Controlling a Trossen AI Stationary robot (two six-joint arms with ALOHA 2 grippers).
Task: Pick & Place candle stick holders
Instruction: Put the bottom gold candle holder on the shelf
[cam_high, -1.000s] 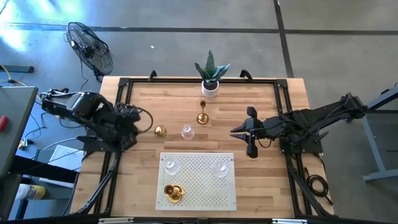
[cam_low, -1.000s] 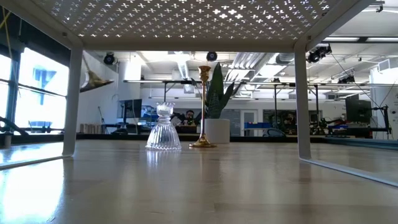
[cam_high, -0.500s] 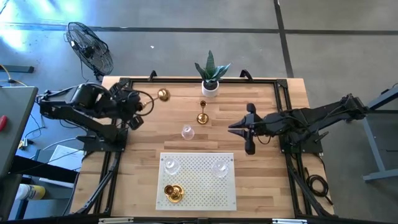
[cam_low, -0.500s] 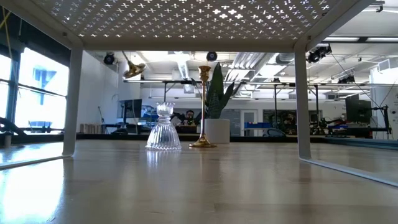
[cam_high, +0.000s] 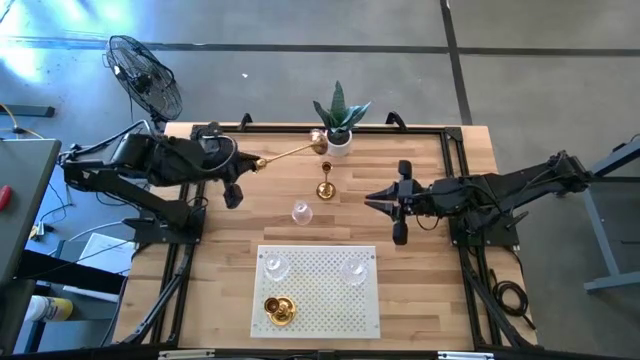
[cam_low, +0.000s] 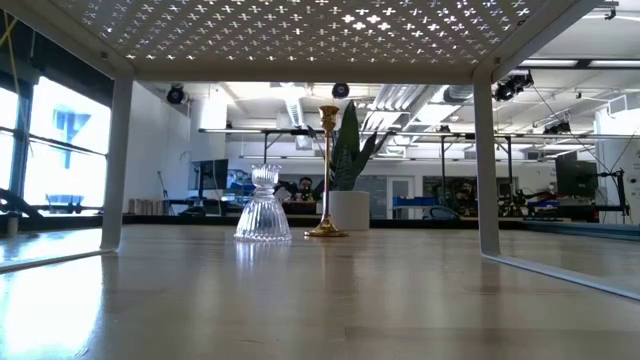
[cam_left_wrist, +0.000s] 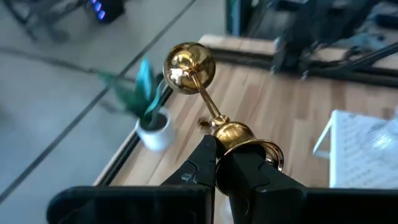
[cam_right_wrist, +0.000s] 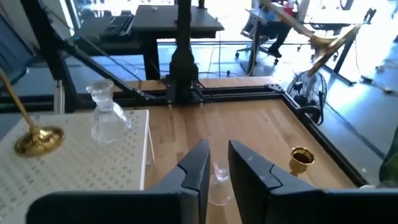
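Above table's far-left | left pincer (cam_high: 243, 166) clenched on gold holder (cam_high: 290, 151), base end pointing toward plant (cam_high: 340, 112)

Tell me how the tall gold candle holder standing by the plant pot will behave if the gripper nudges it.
The tall gold candle holder looks top-heavy: a thin stem on a small round base, so it would likely tip rather than slide. Its polished metal probably makes it slippery. Once toppled, it may roll.

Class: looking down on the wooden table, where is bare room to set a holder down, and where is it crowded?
Bare wood lies right of the white perforated mat and left of it. Crowded: the middle, where the tall gold holder, clear glass holder and white plant pot cluster.
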